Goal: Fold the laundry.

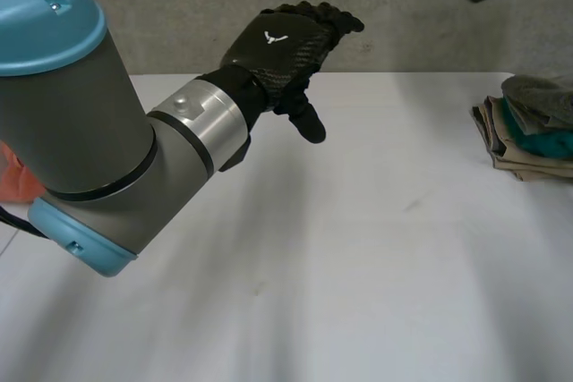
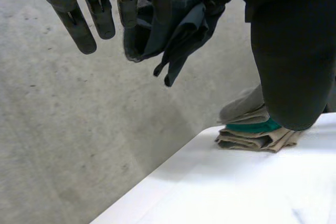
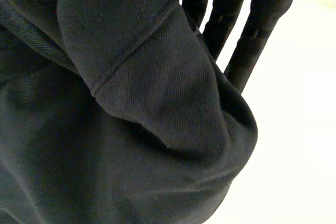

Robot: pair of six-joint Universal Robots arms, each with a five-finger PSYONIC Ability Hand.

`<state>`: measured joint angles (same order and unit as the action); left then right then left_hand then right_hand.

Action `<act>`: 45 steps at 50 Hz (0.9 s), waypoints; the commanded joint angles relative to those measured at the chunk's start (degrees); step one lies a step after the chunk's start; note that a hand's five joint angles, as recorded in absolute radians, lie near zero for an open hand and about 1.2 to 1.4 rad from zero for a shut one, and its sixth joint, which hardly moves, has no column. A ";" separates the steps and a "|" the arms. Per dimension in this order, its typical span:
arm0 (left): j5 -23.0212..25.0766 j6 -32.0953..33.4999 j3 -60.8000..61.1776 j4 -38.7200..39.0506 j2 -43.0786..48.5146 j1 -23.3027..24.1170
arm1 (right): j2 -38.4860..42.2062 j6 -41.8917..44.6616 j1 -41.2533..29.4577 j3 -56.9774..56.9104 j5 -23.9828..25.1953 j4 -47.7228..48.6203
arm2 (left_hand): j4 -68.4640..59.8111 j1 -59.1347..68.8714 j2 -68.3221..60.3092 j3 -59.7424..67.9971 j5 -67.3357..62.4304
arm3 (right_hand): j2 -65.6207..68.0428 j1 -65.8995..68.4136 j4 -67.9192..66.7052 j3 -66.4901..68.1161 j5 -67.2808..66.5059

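Where it bunches, dark twill cloth (soft-creased)

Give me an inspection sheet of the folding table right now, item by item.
surface: white table, a few faint marks.
job's things: dark garment held up off the table; stack of folded clothes on the table at the robot's right.
clutter: orange item at the robot's left, too cut off to identify.
hands: left hand open, holding nothing, above the table; right hand holding the dark garment.
cables: a thin dark one at the robot's left, near the orange item.
surroundings: grey concrete beyond the table's far edge.
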<state>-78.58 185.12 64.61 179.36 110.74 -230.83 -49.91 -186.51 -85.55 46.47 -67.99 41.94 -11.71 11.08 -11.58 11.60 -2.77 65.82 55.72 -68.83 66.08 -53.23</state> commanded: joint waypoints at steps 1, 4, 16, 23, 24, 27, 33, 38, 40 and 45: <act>0.88 -1.25 0.60 0.02 0.00 1.17 | 8.84 -2.98 11.44 -2.88 5.83 0.16 | 1.00 -0.36 0.86 -0.89 2.05 | 14.18 24.28 -11.17 13.92 -16.77; 0.97 -1.25 0.95 0.11 -0.17 1.52 | 12.37 -4.03 14.17 -2.97 8.39 0.68 | 1.16 -0.53 1.03 -1.05 2.22 | 14.18 24.28 -11.17 13.92 -16.77; 2.55 -1.34 2.97 0.20 -0.96 3.11 | 22.66 -6.06 21.82 3.96 19.91 10.16 | 1.67 -1.03 1.53 -1.56 2.72 | 14.18 24.28 -11.17 13.92 -16.77; 2.73 -1.34 3.59 0.20 -1.14 3.63 | 21.79 -6.06 22.00 6.61 21.58 11.76 | 1.67 -1.03 1.53 -1.56 2.72 | 14.18 24.28 -11.17 13.92 -16.77; 2.73 -1.34 3.59 0.20 -1.31 3.72 | 21.35 -6.06 22.00 7.31 21.84 11.84 | 1.67 -1.04 1.54 -1.56 2.72 | 14.18 24.28 -11.17 13.92 -16.77; 2.73 -1.34 3.59 0.20 -1.84 3.90 | 19.50 -5.71 22.00 8.63 20.97 11.15 | 1.71 -1.08 1.58 -1.60 2.77 | 14.18 24.28 -11.17 13.92 -16.77; 2.90 -1.34 3.77 0.20 -3.16 4.25 | 12.65 -4.92 22.09 12.50 16.75 2.28 | 1.71 -1.08 1.58 -1.60 2.77 | -51.66 -41.56 54.67 -51.92 49.07; 2.91 -1.42 3.85 0.20 -4.21 4.60 | 6.59 0.61 25.07 15.13 15.87 -7.38 | 1.71 -1.08 1.58 -1.60 2.77 | -55.82 -45.72 58.83 -56.08 53.23; 2.91 -1.42 3.85 0.20 -4.56 4.86 | 3.60 4.74 26.83 17.06 15.78 -12.75 | 1.71 -1.08 1.58 -1.60 2.77 | -55.82 -45.72 58.83 -56.08 53.23; 2.99 -1.42 4.47 0.20 -5.53 5.22 | -0.80 15.81 30.87 19.00 14.55 -23.73 | 1.71 -1.08 1.58 -1.60 2.77 | -55.82 -45.72 58.83 -56.08 53.23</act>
<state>-75.63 183.69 68.57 179.56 106.12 -225.96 -46.59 -180.59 -58.53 63.52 -52.67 28.28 -11.71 11.08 -11.58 11.60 -2.77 12.32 13.43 -12.02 11.89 -2.37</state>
